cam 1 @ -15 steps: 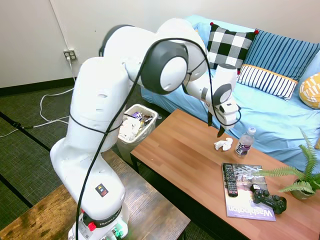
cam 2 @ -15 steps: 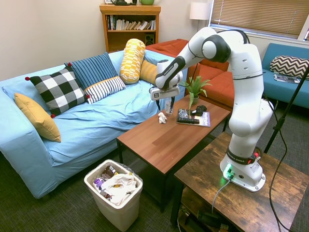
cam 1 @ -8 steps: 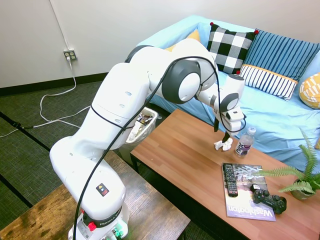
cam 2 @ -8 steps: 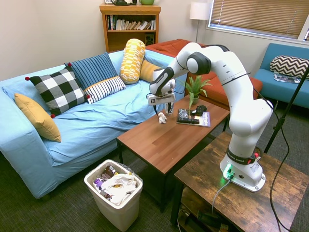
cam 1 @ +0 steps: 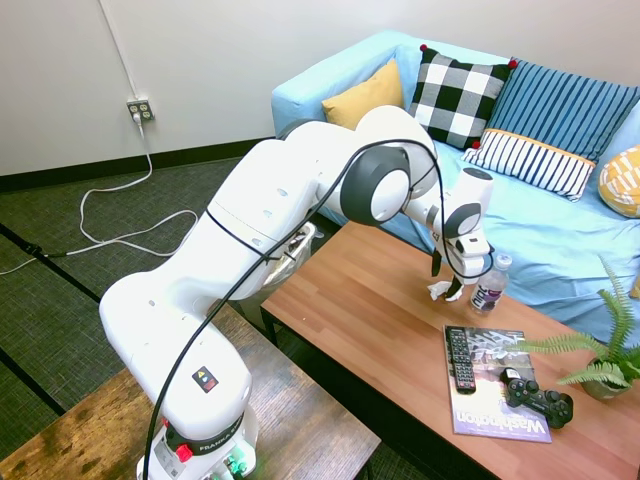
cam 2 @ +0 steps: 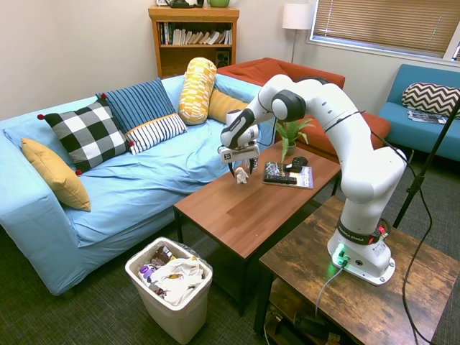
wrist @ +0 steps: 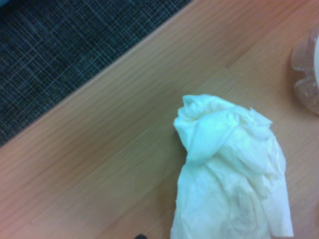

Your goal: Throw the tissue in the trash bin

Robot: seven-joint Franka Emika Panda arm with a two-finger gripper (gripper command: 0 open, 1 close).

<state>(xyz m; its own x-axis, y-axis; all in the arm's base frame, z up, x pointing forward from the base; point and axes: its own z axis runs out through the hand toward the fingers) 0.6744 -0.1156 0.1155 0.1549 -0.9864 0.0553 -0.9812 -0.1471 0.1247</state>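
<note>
The tissue [cam 1: 439, 290] lies crumpled on the desk [cam 1: 370, 320] near its sofa-side edge, just beside a water bottle [cam 1: 489, 282]. The gripper [cam 1: 446, 288] straddles it, fingers spread; contact is unclear. The trash bin [cam 2: 170, 287] stands on the floor, largely arm-hidden in the first exterior view.

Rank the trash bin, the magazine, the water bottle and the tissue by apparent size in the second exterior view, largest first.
1. White plastic trash bin, nearest the camera, which exaggerates it.
2. Magazine on the wooden table.
3. Clear plastic water bottle, partly hidden by the arm.
4. Small crumpled white tissue, clearly smallest.
</note>
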